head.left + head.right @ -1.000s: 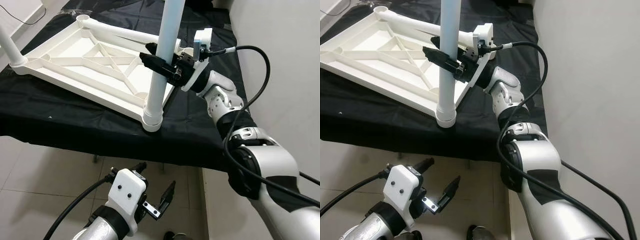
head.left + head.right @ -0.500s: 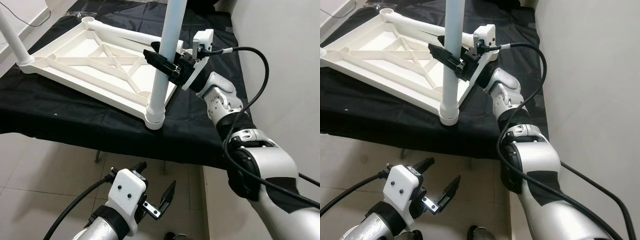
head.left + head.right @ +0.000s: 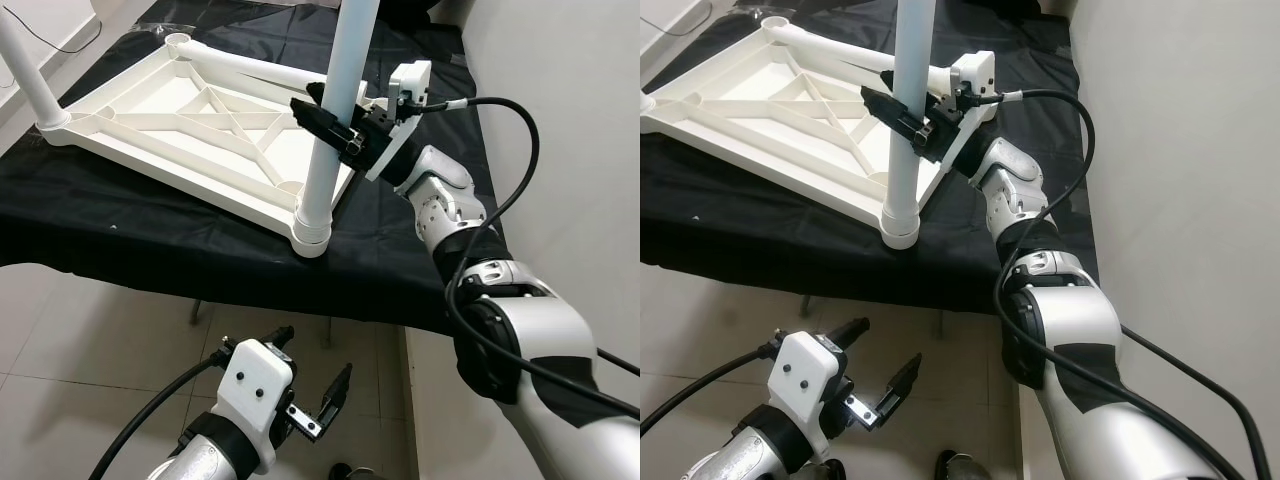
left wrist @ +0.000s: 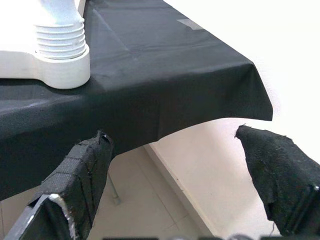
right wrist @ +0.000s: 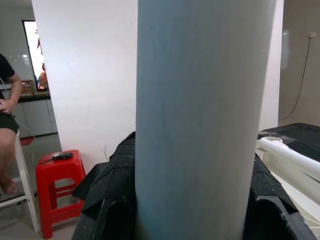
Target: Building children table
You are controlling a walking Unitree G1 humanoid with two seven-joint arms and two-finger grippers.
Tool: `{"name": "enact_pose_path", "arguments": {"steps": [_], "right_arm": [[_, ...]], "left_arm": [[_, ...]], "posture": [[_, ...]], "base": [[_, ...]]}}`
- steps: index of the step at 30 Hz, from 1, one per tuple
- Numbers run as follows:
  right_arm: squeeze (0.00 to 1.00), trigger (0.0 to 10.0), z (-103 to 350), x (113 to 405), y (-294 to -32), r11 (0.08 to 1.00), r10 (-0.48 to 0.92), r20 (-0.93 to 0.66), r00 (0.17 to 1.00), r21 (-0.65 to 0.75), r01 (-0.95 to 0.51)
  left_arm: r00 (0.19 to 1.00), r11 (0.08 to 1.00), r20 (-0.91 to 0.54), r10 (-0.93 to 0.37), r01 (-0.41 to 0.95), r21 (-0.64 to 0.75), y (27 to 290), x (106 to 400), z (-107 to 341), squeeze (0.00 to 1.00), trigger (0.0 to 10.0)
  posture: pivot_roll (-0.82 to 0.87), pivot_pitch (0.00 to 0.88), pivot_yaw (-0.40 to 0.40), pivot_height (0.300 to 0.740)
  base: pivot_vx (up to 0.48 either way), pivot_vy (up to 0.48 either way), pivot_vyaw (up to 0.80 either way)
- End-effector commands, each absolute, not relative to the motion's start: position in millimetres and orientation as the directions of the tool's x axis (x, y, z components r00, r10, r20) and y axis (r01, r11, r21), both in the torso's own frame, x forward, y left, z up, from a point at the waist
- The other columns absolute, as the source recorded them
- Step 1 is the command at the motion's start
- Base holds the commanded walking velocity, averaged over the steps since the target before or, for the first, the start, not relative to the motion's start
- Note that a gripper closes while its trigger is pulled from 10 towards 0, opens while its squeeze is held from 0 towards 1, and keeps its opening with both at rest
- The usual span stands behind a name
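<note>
My right pincer clamps the upright white leg at the table's near edge. My left pincer (hanging low) gapes, holding nothing.

You're in a home: pale floor tiles run under the cloth-draped table, plain white walls stand close, and a red plastic stool sits beside a seated person near kitchen counters

black cloth covers desk | red stool beyond fingers | seated person beside stool | tiled floor
</note>
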State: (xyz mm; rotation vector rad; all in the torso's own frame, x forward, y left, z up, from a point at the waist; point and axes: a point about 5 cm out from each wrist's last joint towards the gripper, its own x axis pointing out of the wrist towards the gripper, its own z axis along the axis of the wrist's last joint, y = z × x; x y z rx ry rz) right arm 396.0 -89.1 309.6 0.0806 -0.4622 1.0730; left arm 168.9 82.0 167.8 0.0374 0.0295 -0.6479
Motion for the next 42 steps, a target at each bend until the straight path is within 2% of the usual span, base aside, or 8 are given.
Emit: {"name": "enact_pose_path", "arguments": {"steps": [1, 10, 19, 23, 26, 33, 42], "right_arm": [[0.00, 0.0, 264.8, 398.7, -94.9, 0.515, 0.841, 0.253, 0.478, -0.105, -0.851], [0.00, 0.0, 261.8, 399.2, -96.2, 0.540, 0.832, 0.230, 0.504, -0.133, -0.831], [0.00, 0.0, 261.4, 396.5, -92.9, 0.501, 0.858, 0.221, 0.463, -0.164, -0.850], [0.00, 0.0, 260.4, 401.2, -95.0, 0.589, 0.805, 0.207, 0.557, -0.160, -0.792], [0.00, 0.0, 260.4, 402.3, -95.6, 0.609, 0.790, 0.206, 0.577, -0.156, -0.778], [0.00, 0.0, 254.8, 402.7, -97.4, 0.639, 0.765, 0.212, 0.609, -0.130, -0.758], [0.00, 0.0, 256.3, 400.7, -99.2, 0.646, 0.751, 0.278, 0.599, -0.117, -0.755]], "left_arm": [[0.790, 0.790, -0.065, -0.610, 0.612, 0.023, 82.5, 167.0, 162.3, 0.00, 10.0], [0.789, 0.790, -0.064, -0.611, 0.613, 0.023, 82.5, 167.4, 162.5, 0.00, 10.0], [0.790, 0.790, -0.064, -0.610, 0.612, 0.023, 83.0, 168.2, 162.2, 0.00, 10.0], [0.790, 0.791, -0.063, -0.609, 0.612, 0.024, 83.0, 168.3, 162.0, 0.00, 10.0], [0.790, 0.790, -0.063, -0.610, 0.612, 0.024, 83.0, 168.4, 162.1, 0.00, 10.0], [0.790, 0.790, -0.061, -0.611, 0.613, 0.024, 82.8, 169.0, 162.2, 0.00, 10.0], [0.790, 0.790, -0.062, -0.610, 0.612, 0.024, 82.8, 169.3, 161.8, 0.00, 10.0]], "posture": [[0.18, 0.279, -0.095, 0.740], [0.17, 0.284, -0.091, 0.740], [0.17, 0.286, -0.091, 0.740], [0.17, 0.288, -0.090, 0.740], [0.17, 0.288, -0.088, 0.740], [0.17, 0.287, -0.088, 0.740], [0.17, 0.287, -0.088, 0.740]], "base": [[0.000, 0.000, 0.00], [0.000, 0.000, 0.00], [0.000, 0.000, 0.00], [0.000, 0.000, 0.00], [0.000, 0.000, 0.00], [0.000, 0.000, 0.00], [0.000, 0.000, 0.00]]}}
